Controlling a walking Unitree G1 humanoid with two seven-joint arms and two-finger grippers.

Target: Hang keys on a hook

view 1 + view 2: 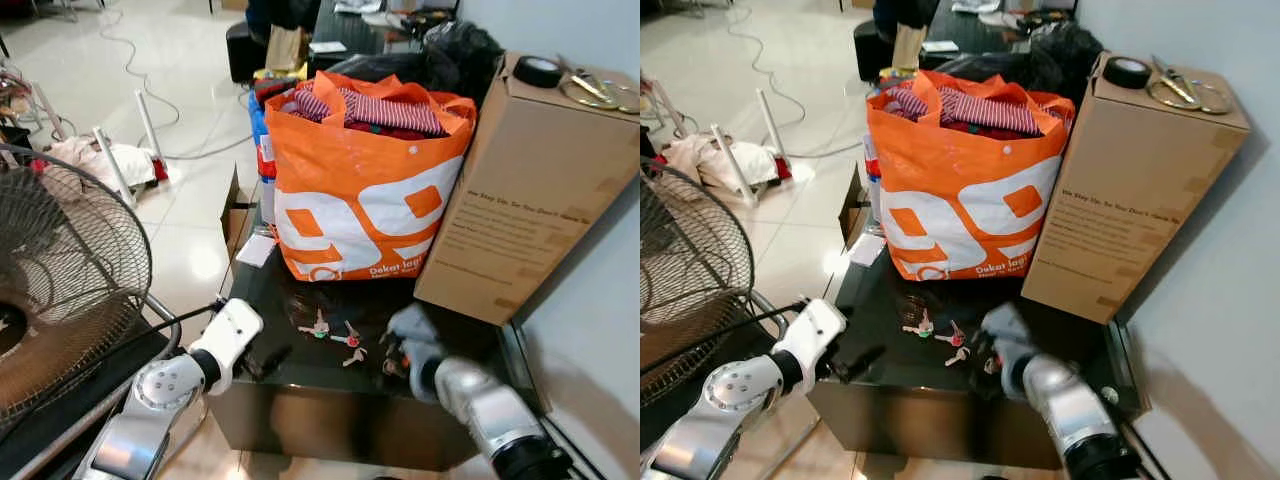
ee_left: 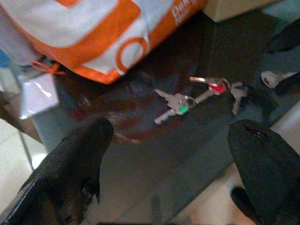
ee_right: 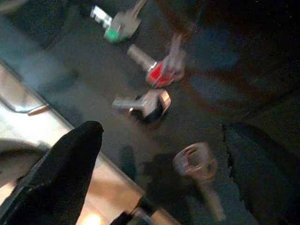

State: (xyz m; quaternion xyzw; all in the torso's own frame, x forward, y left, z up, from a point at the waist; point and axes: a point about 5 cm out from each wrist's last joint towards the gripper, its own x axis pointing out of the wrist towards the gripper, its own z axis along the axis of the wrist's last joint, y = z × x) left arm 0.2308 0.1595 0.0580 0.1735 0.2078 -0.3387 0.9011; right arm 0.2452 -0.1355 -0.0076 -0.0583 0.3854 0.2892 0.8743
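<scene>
Both silver arms reach in from the lower edge of the head views toward a dark glossy table (image 1: 470,345) at lower centre. The left arm comes up from the lower left corner, its white wrist angled toward the table's near left edge, and the left gripper (image 1: 262,362) sits low at that edge with its two black fingers (image 2: 75,164) spread wide apart, nothing between them. The right arm rises from the lower right corner, forearm tilted inward, and the right gripper (image 1: 392,358) hovers over the tabletop just right of the keys (image 1: 335,335); its fingers (image 3: 65,173) are likewise held well apart and grip nothing. The keys lie flat on the table near its front edge, in the lower middle of the frame: one with a green tag, one with a red tag, a plain one beside them, and a further key (image 3: 197,166) nearest the right gripper. Behind them, in the centre, stands an orange and white bag (image 1: 365,195) stuffed with striped cloth, with a cardboard box (image 1: 530,190) just beside it at the right. A fan grille (image 1: 60,290) occupies the left side.
</scene>
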